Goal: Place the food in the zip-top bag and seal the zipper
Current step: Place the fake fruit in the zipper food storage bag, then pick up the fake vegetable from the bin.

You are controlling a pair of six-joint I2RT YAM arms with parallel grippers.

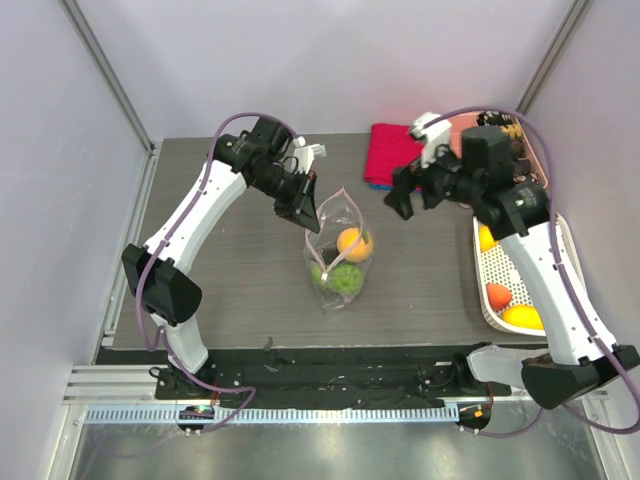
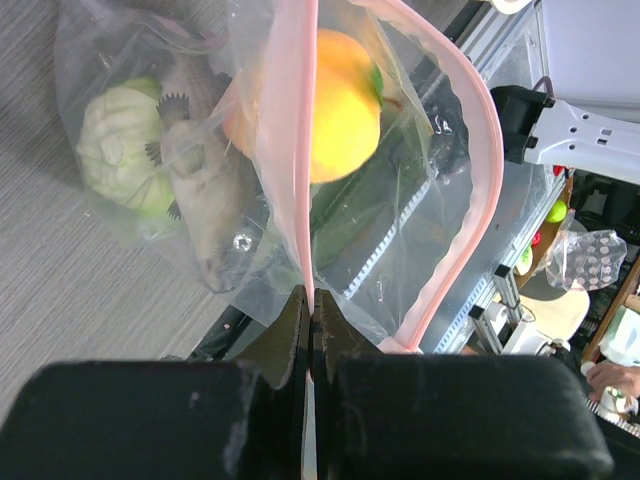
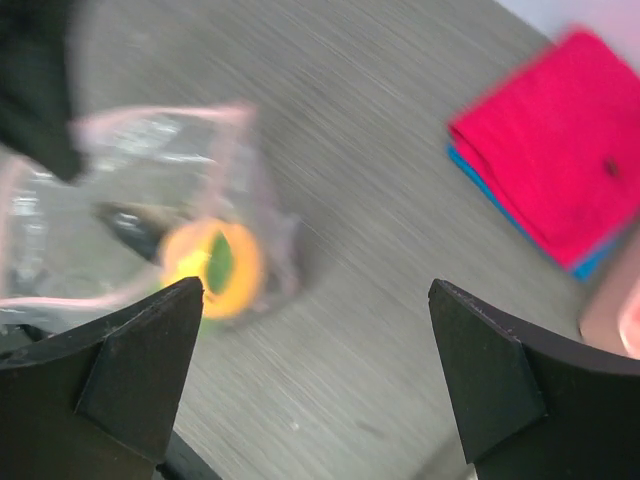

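While the left gripper (image 1: 308, 222) clamps the zipper (image 2: 300, 150), the right gripper (image 1: 413, 200) gapes empty, near and frame-right of the zip-top bag (image 1: 335, 215).

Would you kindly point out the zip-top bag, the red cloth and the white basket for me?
zip-top bag (image 1: 338, 212), top external view, clear upper wall.
red cloth (image 1: 390, 150), top external view, middle of its top.
white basket (image 1: 492, 266), top external view, bare mesh near its left edge.
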